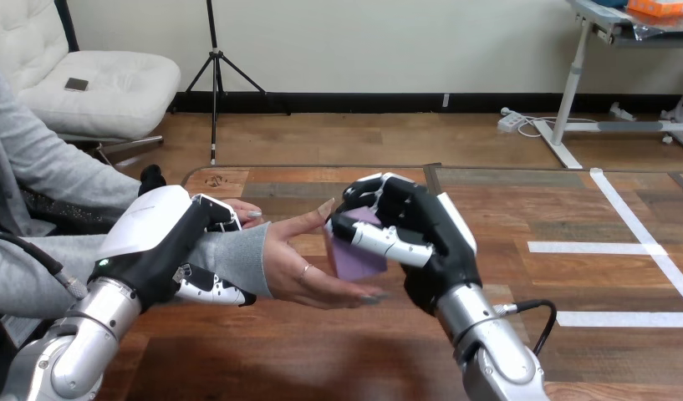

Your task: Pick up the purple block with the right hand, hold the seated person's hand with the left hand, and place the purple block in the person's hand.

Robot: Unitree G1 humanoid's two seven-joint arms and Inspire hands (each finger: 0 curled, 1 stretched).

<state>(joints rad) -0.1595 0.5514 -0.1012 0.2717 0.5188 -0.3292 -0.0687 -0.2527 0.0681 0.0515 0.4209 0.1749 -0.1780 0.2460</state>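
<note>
Left hand (pixel 166 242) clasps the person's wrist (pixel 237 261), fingers curled above and below the grey sleeve. Person's hand (pixel 308 267) open, palm up, over the table (pixel 530 209). Purple block (pixel 354 257) just over that palm, contact unclear. Right hand (pixel 430 238) grips the block, its fingers hiding the block's top.

Premises are presenting as a robotics test lab.
White tape lines (pixel 647 247) are marking the wooden table (pixel 563 200) right of the right hand (pixel 413 234); a tripod (pixel 212 100) is standing beyond the left hand (pixel 158 242); a desk (pixel 577 75) and power strip (pixel 512 121) are sitting far beyond the right hand, to its right.
</note>
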